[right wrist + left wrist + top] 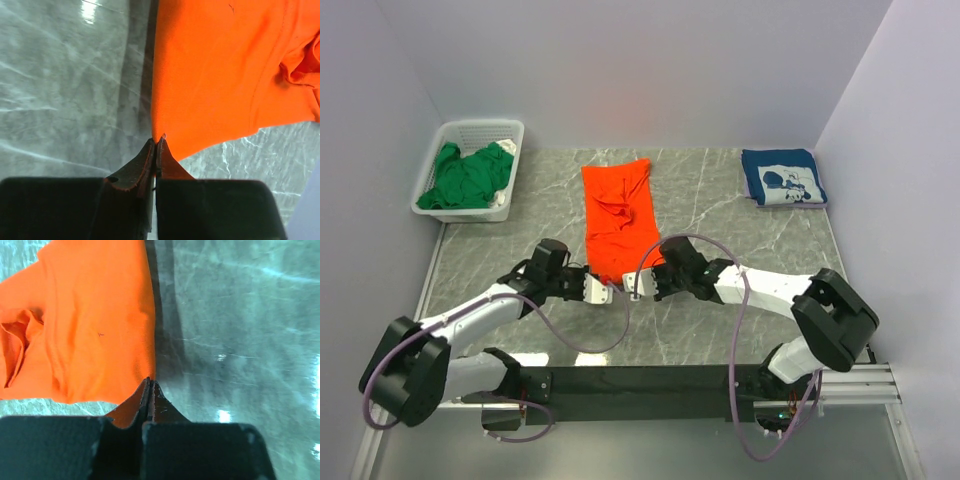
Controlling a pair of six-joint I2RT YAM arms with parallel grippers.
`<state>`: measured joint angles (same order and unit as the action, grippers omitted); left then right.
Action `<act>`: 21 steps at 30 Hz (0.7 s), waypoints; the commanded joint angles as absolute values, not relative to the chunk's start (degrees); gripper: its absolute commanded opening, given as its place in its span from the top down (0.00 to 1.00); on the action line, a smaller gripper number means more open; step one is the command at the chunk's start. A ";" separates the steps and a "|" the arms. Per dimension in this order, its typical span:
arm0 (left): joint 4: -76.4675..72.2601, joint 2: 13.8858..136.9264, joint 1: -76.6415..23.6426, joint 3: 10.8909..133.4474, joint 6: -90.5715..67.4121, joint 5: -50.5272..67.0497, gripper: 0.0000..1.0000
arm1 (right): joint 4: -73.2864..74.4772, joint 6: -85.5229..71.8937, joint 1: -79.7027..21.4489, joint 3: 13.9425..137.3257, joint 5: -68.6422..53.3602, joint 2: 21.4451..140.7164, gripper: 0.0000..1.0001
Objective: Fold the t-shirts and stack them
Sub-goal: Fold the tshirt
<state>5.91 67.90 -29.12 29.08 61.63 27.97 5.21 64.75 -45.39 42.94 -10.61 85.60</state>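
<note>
The orange t-shirt (pixel 617 215) lies in the middle of the grey marble-patterned table (pixel 740 240). It is folded lengthwise into a long narrow strip that runs from the far side toward the arms, with a rumpled bunch of cloth in its far half. Its near end is held at both corners.

The left gripper (pixel 595 290) has its jaws pressed together on the near left corner. In the left wrist view the two dark fingers (pixel 167 410) meet with a fold of orange cloth caught between them, and the shirt's side edge runs straight away from the tips. The right gripper (pixel 640 283) pinches the near right corner in the same way (its wrist view shows the cloth's corner ending right at the closed fingertips (pixel 135 167)). The two grippers sit near each other at the strip's near end, pointing in toward one another. In both wrist views a dark band of shadow lies on the table alongside the shirt's edge.

The navy blue t-shirt (pixel 783 177), with white print facing up, rests folded into a neat rectangle near the far right corner of the table, well apart from the orange one. The green t-shirt (pixel 470 175) is heaped unfolded inside the white lattice basket (pixel 480 126), which stands at the far left corner.
</note>
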 commanded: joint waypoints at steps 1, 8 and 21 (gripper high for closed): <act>9.14 64.43 -29.97 27.51 60.56 30.32 0.99 | 7.56 63.28 -46.76 41.31 -11.25 82.79 1.00; 17.55 58.72 -29.97 29.70 60.73 34.09 0.99 | 13.61 61.09 -47.90 41.31 -12.57 77.62 1.00; 29.27 46.50 -35.06 35.08 43.78 34.29 0.75 | 24.18 51.86 -56.33 39.47 -11.69 62.84 1.00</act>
